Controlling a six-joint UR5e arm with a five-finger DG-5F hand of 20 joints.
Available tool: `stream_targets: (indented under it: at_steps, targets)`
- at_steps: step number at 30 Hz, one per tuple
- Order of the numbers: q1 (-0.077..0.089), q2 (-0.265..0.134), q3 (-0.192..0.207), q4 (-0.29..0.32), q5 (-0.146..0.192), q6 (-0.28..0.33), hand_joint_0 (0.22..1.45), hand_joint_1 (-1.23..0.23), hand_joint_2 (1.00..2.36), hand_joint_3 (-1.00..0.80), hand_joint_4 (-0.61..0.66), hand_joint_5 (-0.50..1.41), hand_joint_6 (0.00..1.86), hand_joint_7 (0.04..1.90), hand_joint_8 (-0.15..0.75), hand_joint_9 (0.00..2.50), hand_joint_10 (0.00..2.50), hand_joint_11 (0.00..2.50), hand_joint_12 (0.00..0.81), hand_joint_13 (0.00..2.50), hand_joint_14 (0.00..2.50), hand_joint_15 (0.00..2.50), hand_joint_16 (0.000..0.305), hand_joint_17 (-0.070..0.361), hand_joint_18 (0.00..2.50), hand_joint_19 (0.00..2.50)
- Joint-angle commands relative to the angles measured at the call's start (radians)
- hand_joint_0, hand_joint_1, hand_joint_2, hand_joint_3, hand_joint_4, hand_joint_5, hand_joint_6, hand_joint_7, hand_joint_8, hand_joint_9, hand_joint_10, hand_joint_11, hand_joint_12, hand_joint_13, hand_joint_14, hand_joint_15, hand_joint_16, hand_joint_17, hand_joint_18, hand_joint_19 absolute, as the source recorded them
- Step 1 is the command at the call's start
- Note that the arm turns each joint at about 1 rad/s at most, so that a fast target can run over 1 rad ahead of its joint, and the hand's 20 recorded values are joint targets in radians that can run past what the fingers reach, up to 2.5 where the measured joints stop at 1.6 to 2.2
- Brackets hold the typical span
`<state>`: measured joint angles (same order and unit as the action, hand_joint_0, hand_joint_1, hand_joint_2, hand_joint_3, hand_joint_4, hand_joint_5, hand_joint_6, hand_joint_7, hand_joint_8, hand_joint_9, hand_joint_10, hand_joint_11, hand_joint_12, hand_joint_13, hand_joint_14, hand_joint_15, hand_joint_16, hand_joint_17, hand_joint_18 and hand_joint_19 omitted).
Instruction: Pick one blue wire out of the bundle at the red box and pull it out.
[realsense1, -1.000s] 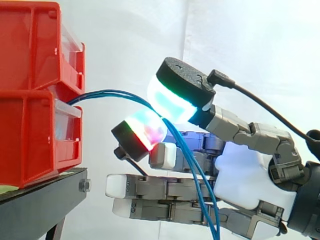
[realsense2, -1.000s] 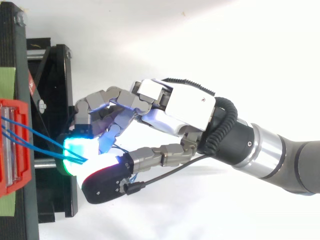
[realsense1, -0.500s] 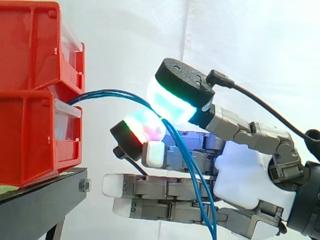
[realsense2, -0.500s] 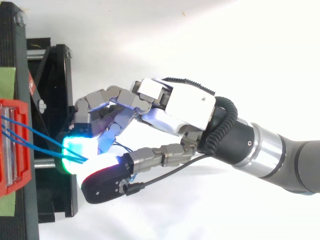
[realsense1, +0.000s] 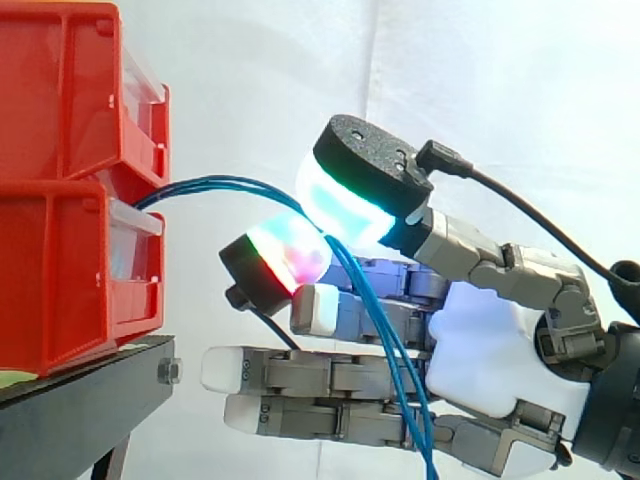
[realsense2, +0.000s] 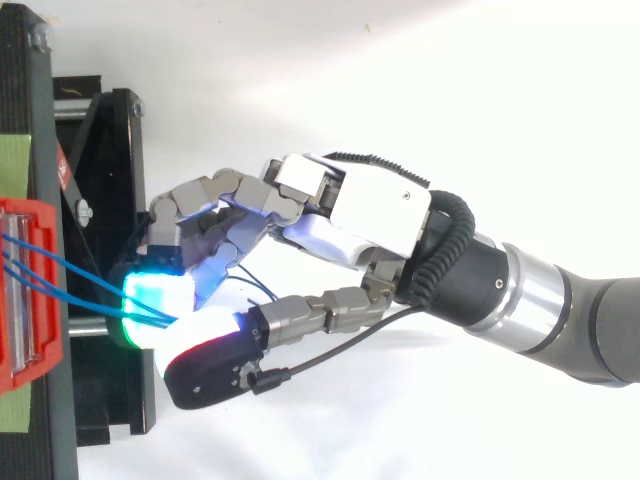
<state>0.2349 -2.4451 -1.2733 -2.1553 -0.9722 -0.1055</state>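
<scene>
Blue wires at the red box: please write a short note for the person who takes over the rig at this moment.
Hand: shut on the blue wires, pinched between two glowing pads; the other fingers are curled underneath.
Wires: they run from the front of the red box, arch to the pinch, then hang down past the palm. More than one strand meets at the pads; I cannot tell whether only one is gripped.
Done: the grasp.
Left: check that it holds a single wire, then pull it away from the box.
</scene>
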Motion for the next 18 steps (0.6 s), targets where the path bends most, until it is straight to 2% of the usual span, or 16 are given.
stream_targets:
  at_steps: [1,5,7,9,12,13,16,18]
  targets:
    - [0.000,0.000,0.000,0.000,0.000,0.000,0.68,-0.92,1.01,-0.29,-0.07,-0.15,0.86,1.15,0.182,1.08,0.02,0.78,0.323,0.67,0.02,0.39,0.048,0.109,0.44,0.33]
    - [0.000,0.000,0.000,0.002,0.000,0.000,0.65,-0.94,1.01,-0.37,-0.03,-0.14,0.82,1.15,0.143,1.06,0.02,0.57,0.304,0.65,0.01,0.32,0.047,0.107,0.44,0.34]
    - [0.000,0.000,0.000,0.002,0.000,0.000,0.62,-0.91,1.01,-0.38,-0.03,-0.10,0.73,1.26,0.129,1.06,0.02,0.44,0.290,0.63,0.01,0.29,0.046,0.104,0.43,0.33]
    - [0.000,0.000,0.000,0.002,0.000,0.000,0.61,-0.89,1.01,-0.37,-0.04,-0.07,0.67,1.28,0.124,1.05,0.01,0.38,0.287,0.63,0.01,0.29,0.046,0.103,0.42,0.33]
    - [0.001,0.000,0.000,0.002,0.000,0.000,0.62,-0.89,1.01,-0.30,-0.09,-0.08,0.68,1.32,0.136,1.02,0.02,0.42,0.295,0.62,0.01,0.30,0.046,0.103,0.41,0.33]
    - [0.001,0.000,0.000,0.003,0.000,0.000,0.63,-0.90,1.02,-0.24,-0.07,-0.11,0.77,1.19,0.149,1.01,0.02,0.49,0.301,0.62,0.01,0.31,0.046,0.103,0.42,0.33]
    - [0.001,0.000,0.000,0.003,0.000,0.000,0.65,-0.93,1.02,-0.17,-0.12,-0.15,0.85,1.13,0.167,0.99,0.02,0.55,0.307,0.62,0.01,0.32,0.046,0.104,0.42,0.32]
    - [0.000,0.001,0.000,0.003,0.000,0.000,0.66,-0.93,1.02,-0.16,-0.10,-0.16,0.87,1.11,0.175,0.98,0.02,0.58,0.309,0.62,0.01,0.33,0.046,0.104,0.42,0.32]
